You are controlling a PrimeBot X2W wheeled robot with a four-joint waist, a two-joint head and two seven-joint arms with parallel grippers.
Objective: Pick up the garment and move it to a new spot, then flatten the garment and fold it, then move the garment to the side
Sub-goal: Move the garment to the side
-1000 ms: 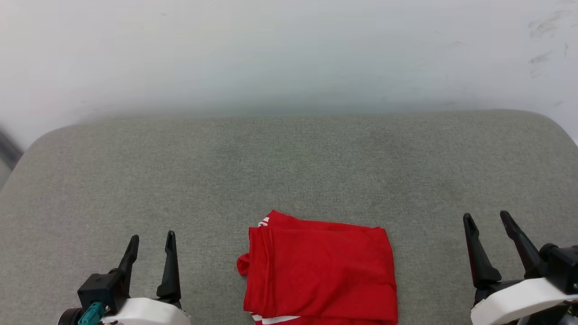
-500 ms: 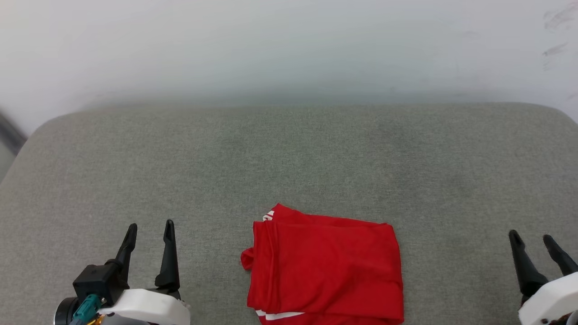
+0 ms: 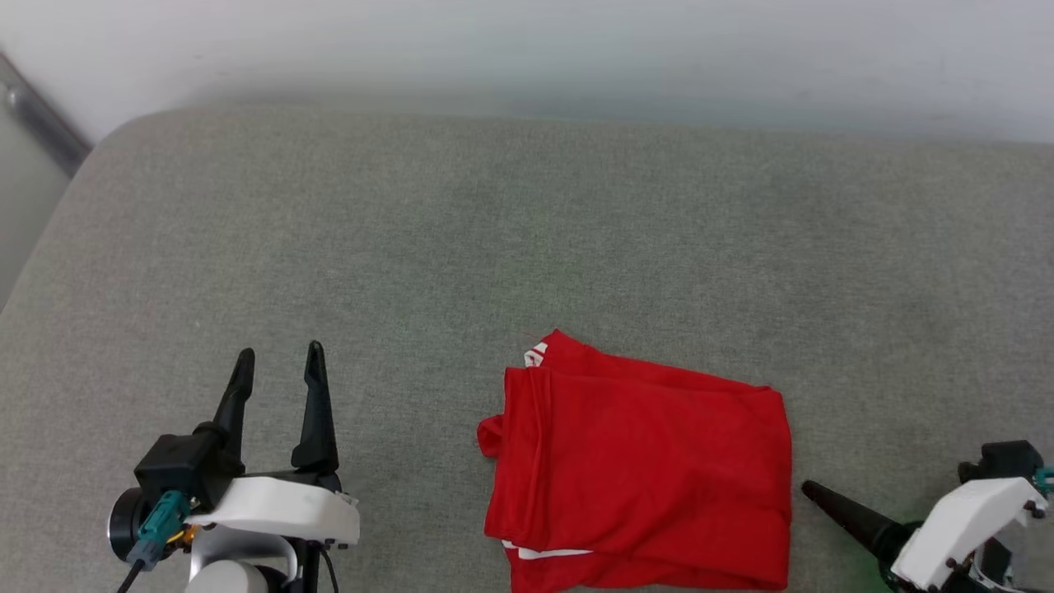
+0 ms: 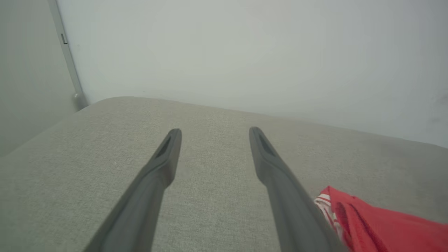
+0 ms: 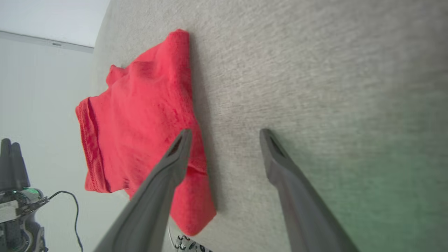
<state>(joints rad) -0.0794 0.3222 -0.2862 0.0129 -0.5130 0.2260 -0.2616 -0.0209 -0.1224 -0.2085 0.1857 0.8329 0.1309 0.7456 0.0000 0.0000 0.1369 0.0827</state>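
Garment folded, resting near front of grey padded surface. Left end effector fingers apart, empty. Right end effector apart too, levelled just beside garment's right edge. Risk: pinching only top layer, unravelling fold. From right wrist, bundle thickness evident; from head, flat outline.

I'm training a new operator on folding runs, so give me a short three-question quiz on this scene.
1. True or false: the folded red shirt lies on the grey cushion, with no gripper holding it.
2. The left gripper points up the head view, beside the shirt. The right gripper points: A) the same way B) sideways toward the shirt C) away from the shirt.
3. Fill in: both grippers' jaws stand ____.
Key: 1 true; 2 B; 3 open.
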